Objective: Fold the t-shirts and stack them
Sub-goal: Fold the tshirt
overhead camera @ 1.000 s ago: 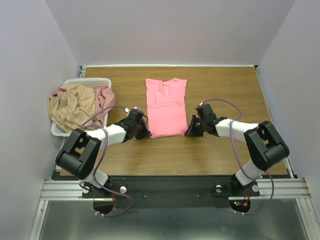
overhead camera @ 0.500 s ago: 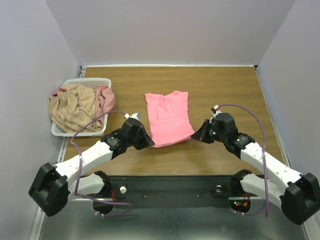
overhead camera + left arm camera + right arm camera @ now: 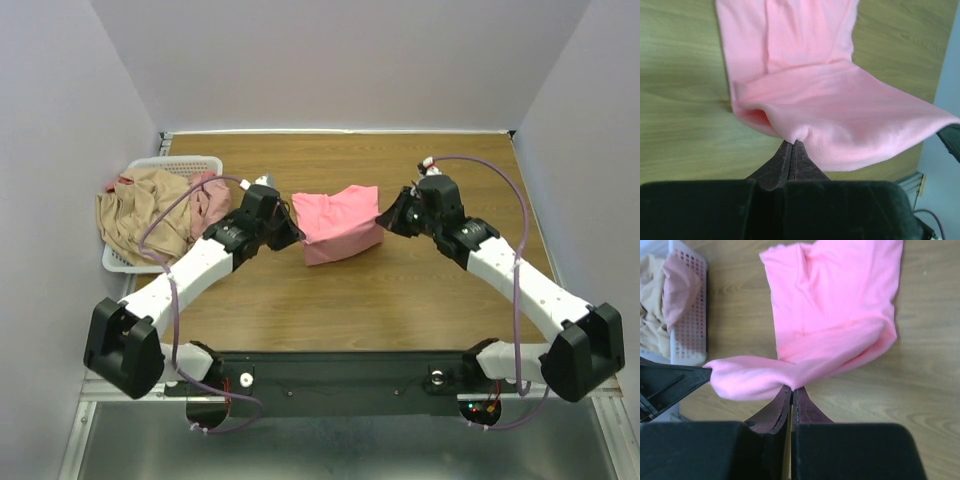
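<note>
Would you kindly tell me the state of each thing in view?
salmon-pink shirt: near hem lifted, mid-fold.
basket: upright.
tan shirt: crumpled, draped over the basket.
dusty pink shirt: crumpled in basket.
left gripper: shut on salmon-pink shirt.
right gripper: shut on salmon-pink shirt.

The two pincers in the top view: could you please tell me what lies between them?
The salmon-pink t-shirt spans that stretch, its lifted edge pinched by the left pincer and right pincer; the top view shows it.
</note>
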Available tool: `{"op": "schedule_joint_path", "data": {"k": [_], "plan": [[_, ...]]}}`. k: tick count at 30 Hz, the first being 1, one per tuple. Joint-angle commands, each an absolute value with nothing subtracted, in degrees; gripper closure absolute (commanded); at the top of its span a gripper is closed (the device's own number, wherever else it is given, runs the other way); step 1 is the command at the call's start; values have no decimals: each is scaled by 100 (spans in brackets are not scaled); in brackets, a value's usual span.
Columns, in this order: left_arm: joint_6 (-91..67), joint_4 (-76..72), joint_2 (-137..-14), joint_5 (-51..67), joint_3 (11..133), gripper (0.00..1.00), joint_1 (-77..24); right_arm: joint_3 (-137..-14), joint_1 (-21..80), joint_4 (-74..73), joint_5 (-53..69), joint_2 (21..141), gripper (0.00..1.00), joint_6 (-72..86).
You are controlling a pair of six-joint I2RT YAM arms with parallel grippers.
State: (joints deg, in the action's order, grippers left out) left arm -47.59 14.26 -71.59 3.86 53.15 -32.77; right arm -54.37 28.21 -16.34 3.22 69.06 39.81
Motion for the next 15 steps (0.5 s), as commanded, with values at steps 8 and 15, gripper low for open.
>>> {"op": "schedule_joint_path", "data": {"k": [8, 15], "plan": [[-3876, 1582, -8428, 685, 6994, 100, -2444, -7241, 2751, -1503, -501, 8463, 100, 3612], [-3534, 1731, -9456, 651, 7777, 100, -2101, -7988, 2461, -1503, -466, 9377, 100, 3490]]}}
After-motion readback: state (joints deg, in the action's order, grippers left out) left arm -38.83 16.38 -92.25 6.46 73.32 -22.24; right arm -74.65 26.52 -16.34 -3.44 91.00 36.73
